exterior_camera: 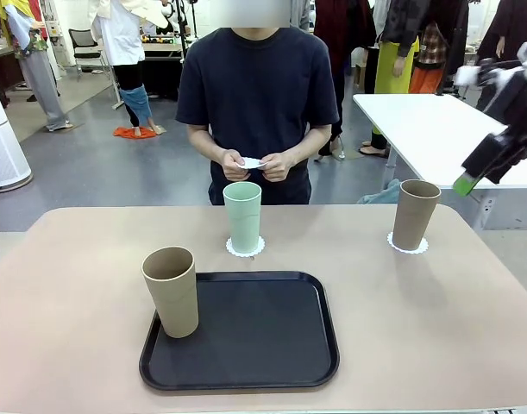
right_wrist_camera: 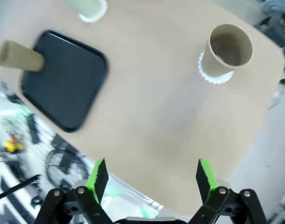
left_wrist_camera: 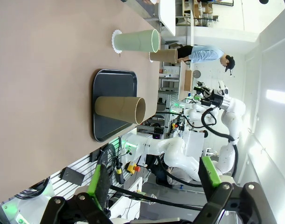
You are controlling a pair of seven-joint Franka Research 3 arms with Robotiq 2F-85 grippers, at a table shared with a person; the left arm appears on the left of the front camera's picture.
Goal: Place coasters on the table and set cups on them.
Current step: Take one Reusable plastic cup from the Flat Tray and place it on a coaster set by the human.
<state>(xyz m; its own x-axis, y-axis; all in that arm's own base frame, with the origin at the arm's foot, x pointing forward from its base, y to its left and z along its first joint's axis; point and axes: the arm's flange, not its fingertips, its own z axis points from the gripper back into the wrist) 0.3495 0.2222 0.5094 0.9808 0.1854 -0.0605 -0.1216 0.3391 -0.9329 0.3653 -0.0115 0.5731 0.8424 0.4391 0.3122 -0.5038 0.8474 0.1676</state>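
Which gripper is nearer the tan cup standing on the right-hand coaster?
Right. The right gripper hangs open, raised near that tan cup at the table's right side. The left gripper, open, sits off the table's left side, past the tray and the mint cup.

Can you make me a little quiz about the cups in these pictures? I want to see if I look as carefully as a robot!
1. True or false: the mint green cup stands on a white coaster.
2. Pick one: how many cups stand on coasters? A) one B) two C) three
3. Fill the gap: the tan cup with no coaster stands on the black ____.

Key
1. True.
2. B: the mint one and the far tan cup.
3. tray.
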